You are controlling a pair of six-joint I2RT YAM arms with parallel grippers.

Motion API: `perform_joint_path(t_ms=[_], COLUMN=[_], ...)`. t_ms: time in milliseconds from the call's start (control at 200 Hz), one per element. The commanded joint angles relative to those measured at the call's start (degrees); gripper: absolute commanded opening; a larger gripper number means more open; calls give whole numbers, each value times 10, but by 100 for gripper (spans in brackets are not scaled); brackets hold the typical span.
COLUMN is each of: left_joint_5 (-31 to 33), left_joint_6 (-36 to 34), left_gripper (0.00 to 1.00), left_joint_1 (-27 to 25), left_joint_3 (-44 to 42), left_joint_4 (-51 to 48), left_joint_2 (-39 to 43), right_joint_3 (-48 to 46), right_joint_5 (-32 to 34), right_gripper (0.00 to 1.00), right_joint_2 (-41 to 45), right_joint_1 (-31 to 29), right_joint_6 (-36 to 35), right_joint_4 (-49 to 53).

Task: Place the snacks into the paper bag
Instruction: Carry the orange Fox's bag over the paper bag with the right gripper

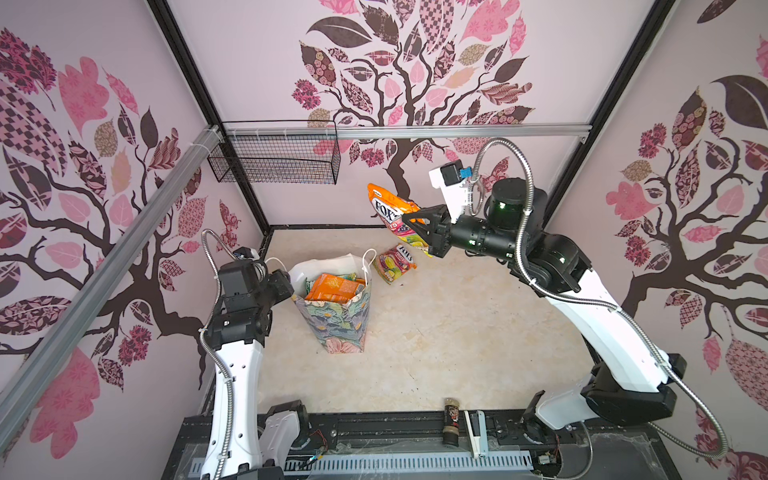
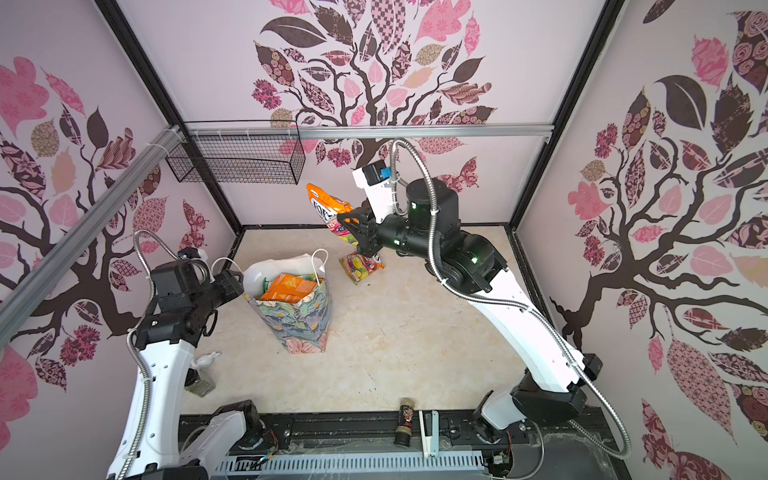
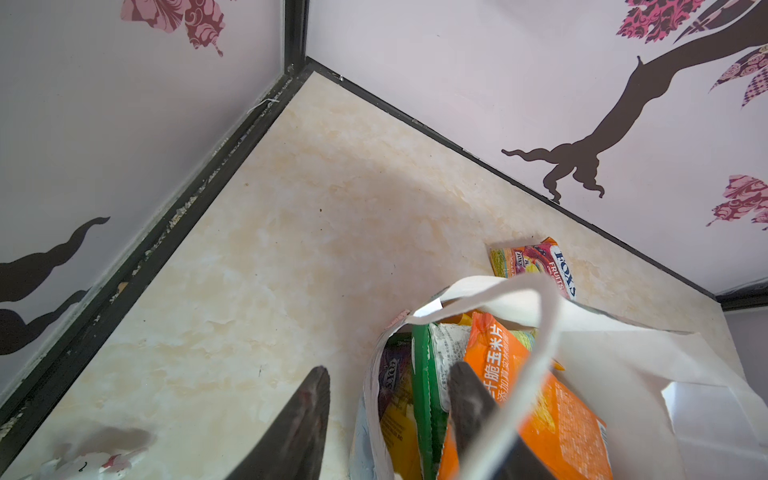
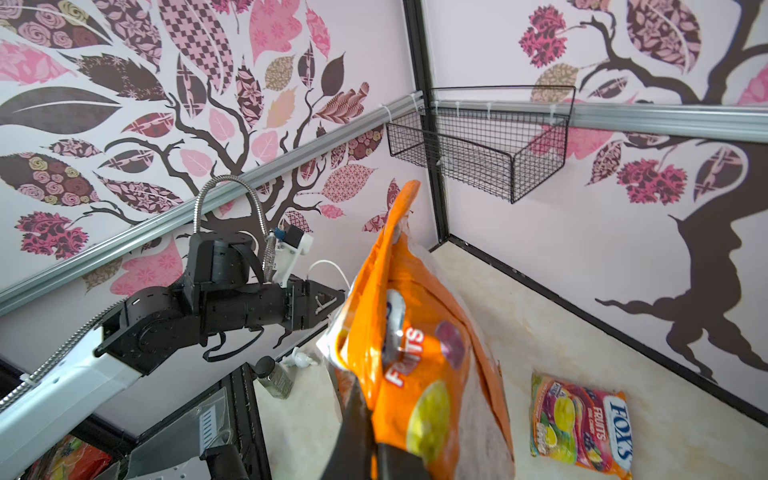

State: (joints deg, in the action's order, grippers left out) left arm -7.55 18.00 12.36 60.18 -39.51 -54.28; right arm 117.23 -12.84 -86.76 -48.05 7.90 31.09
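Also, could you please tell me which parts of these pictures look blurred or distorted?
Left wrist view: the fingers and the cord handle of the paper bag, near the lens, are soft. Right wrist view: the held orange packet is blurred, the lying FOX'S packet sharp. Both top views: sharp, but wide-angle bending splays the walls.

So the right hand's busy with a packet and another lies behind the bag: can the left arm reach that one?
Probably not directly: the bag stands between the left hand and the packet on the table, and its fingers straddle the bag's rim. It must go round.
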Motion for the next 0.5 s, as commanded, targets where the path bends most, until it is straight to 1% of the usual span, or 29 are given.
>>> perform_joint_path(t_ms=[0, 35, 60, 140, 215, 400, 495], left_joint_5=[-10, -13, -17, -25, -26, -31, -30], left_joint_6=[-2, -3, -3, -3, -2, -2, -2], left_gripper=[50, 50, 49, 45, 44, 41, 39], left_joint_1=[3, 3, 3, 3, 3, 4, 4], left_joint_3=[-14, -14, -15, -15, -14, -13, -13], left_joint_4=[9, 10, 11, 13, 11, 10, 10], left_joint_2=[-1, -1, -1, -1, -4, -6, -4], right_joint_3=[65, 70, 92, 122, 147, 247, 264], right_joint_5=[45, 58, 68, 106, 132, 146, 150], right_gripper=[0, 0, 0, 0, 0, 0, 0], right_joint_2=[-36, -49, -57, -83, -111, -189, -212], right_joint_1=[-46, -60, -72, -104, -129, -151, -157], right_joint_6=[-38, -43, -50, -67, -79, -82, -81], right_joint_4=[22, 28, 32, 42, 46, 81, 81])
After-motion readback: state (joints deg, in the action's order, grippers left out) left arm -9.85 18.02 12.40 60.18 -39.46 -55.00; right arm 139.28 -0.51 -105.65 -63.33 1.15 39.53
